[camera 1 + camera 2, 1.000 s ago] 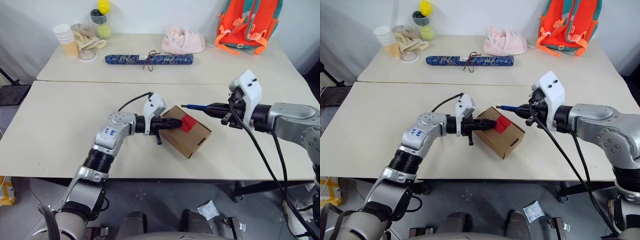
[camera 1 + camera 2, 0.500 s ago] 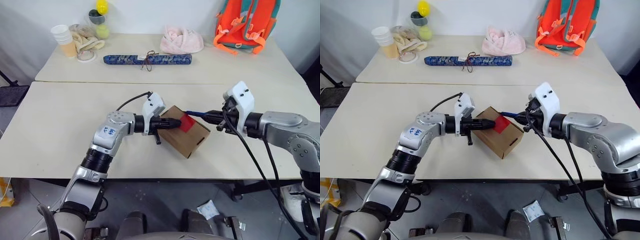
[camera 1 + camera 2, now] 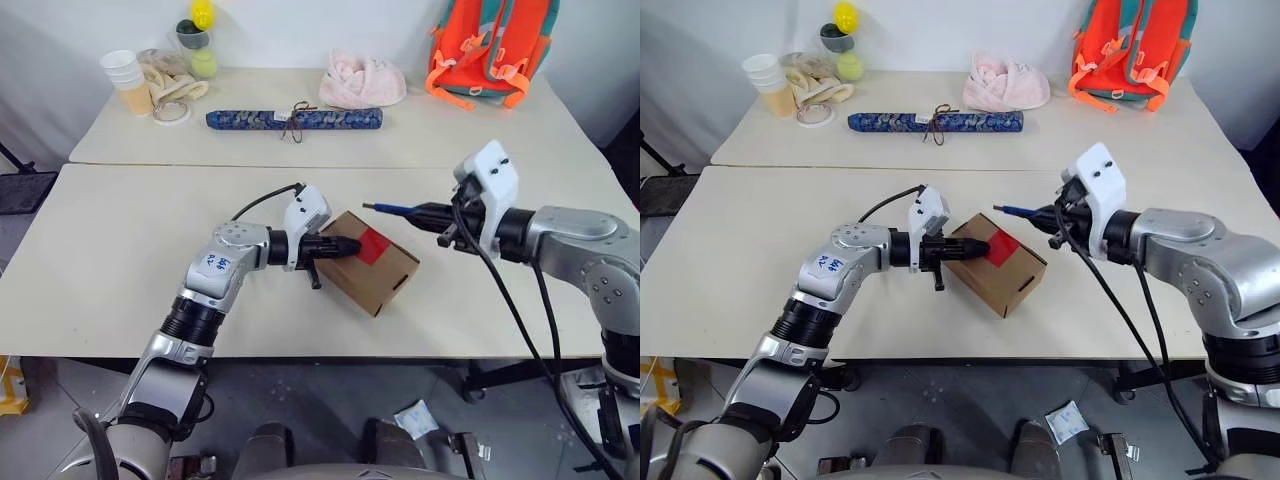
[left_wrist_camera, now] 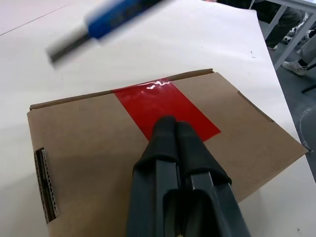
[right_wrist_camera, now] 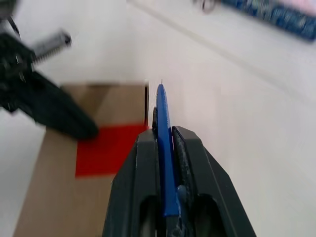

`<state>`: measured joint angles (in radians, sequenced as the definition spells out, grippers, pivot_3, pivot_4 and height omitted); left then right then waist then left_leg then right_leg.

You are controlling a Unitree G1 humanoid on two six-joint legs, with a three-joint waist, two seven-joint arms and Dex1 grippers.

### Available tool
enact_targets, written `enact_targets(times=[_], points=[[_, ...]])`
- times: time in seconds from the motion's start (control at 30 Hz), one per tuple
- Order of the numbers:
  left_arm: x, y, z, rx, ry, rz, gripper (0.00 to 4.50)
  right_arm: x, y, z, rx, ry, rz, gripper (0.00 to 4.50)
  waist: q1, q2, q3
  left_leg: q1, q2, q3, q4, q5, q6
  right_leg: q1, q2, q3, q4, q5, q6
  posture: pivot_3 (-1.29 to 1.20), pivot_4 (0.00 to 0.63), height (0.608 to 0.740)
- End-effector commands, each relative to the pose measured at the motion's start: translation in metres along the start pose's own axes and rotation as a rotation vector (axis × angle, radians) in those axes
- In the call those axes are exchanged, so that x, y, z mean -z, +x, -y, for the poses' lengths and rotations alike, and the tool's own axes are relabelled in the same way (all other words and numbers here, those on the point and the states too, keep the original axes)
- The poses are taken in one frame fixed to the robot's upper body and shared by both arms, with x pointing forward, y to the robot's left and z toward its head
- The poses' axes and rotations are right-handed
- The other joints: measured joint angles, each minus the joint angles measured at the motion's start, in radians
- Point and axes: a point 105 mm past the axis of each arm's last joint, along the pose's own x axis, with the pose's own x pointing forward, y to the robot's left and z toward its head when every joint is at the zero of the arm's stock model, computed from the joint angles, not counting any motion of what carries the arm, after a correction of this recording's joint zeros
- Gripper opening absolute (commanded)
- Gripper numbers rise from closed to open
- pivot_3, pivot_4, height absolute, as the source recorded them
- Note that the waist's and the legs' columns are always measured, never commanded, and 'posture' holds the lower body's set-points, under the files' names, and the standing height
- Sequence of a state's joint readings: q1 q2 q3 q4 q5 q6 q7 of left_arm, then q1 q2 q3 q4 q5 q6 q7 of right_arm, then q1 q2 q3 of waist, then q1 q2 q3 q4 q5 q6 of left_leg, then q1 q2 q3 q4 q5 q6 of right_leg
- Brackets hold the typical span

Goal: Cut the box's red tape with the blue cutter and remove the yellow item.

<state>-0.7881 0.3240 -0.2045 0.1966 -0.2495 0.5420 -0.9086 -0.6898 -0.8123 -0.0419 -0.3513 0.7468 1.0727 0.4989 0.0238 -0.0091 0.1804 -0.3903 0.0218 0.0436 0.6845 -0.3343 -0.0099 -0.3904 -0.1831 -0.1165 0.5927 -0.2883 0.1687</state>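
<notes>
Left claw (image 3: 352, 246): closed, nothing between the fingers. Its tip presses on top of the box (image 3: 380, 275), at the edge of the red tape (image 3: 372, 245). Good for holding the box steady w/ downward push.
Box: lies on the near surface (image 3: 120, 250), a bit right of centre, turned at an angle. Flaps are shut, tape looks whole, no cut seen yet.
Yellow item: I judge it is inside the box; cannot be seen now.
Red tape: on top of the box and going down one side. Part of it beside the left claw tip is free, approx. the half toward the right arm.
Cutter (image 3: 398, 210): gripped in the right claw, thin tip pointing to the left, toward the box. It is in the air, above and just beyond the far edge of the box, not touching the tape.
Right claw (image 3: 437, 214): closed on the cutter, level w/ a slight tilt down.
Step in hand: bring the tip down onto the tape.
How to do well: lower the tip on the flap seam under the tape, keep shallow angle, pull along the seam away from the left claw fingers.
Risk: tip may slide off the shiny tape, or box may turn if the left claw lifts.
</notes>
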Motion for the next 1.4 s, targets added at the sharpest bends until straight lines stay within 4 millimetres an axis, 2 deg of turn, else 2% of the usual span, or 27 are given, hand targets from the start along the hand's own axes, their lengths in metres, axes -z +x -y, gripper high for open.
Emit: enact_targets(times=[0.03, 0.43, 0.67, 1.0, 1.4], points=[[0.005, -0.001, 0.0, -0.013, 0.009, -0.029, 0.0, -0.009, -0.001, -0.005, -0.02, -0.016, 0.032, 0.13, 0.0, 0.0, 0.0, 0.0, 0.0, 0.0, 0.0, 0.0, 0.0, 0.0, 0.0, 0.0, 0.0, 0.0, 0.0, 0.0, 0.15, 0.74], [0.005, -0.003, 0.0, -0.016, 0.007, -0.036, 0.0, 0.017, 0.002, -0.015, -0.057, 0.008, -0.055, 0.13, 0.0, 0.0, 0.0, 0.0, 0.0, 0.0, 0.0, 0.0, 0.0, 0.0, 0.0, 0.0, 0.0, 0.0, 0.0, 0.0, 0.15, 0.74], [0.005, -0.003, -0.001, -0.014, 0.008, -0.039, 0.0, 0.026, 0.001, -0.013, -0.043, 0.013, -0.081, 0.13, 0.0, 0.0, 0.0, 0.0, 0.0, 0.0, 0.0, 0.0, 0.0, 0.0, 0.0, 0.0, 0.001, 0.0, 0.0, 0.0, 0.15, 0.74], [0.006, -0.003, -0.001, -0.014, 0.008, -0.041, 0.0, 0.027, -0.003, 0.0, 0.006, 0.009, -0.082, 0.13, 0.0, 0.0, 0.0, 0.0, 0.0, 0.0, 0.0, 0.0, 0.0, 0.0, 0.0, 0.0, 0.001, 0.0, 0.0, 0.0, 0.15, 0.74], [0.008, -0.004, 0.0, -0.012, 0.006, -0.042, 0.0, 0.028, -0.003, 0.0, -0.004, 0.007, -0.086, 0.13, 0.0, 0.0, 0.0, 0.0, 0.0, 0.0, 0.0, 0.0, 0.0, 0.0, 0.0, 0.0, 0.001, 0.0, 0.0, 0.0, 0.15, 0.74]])
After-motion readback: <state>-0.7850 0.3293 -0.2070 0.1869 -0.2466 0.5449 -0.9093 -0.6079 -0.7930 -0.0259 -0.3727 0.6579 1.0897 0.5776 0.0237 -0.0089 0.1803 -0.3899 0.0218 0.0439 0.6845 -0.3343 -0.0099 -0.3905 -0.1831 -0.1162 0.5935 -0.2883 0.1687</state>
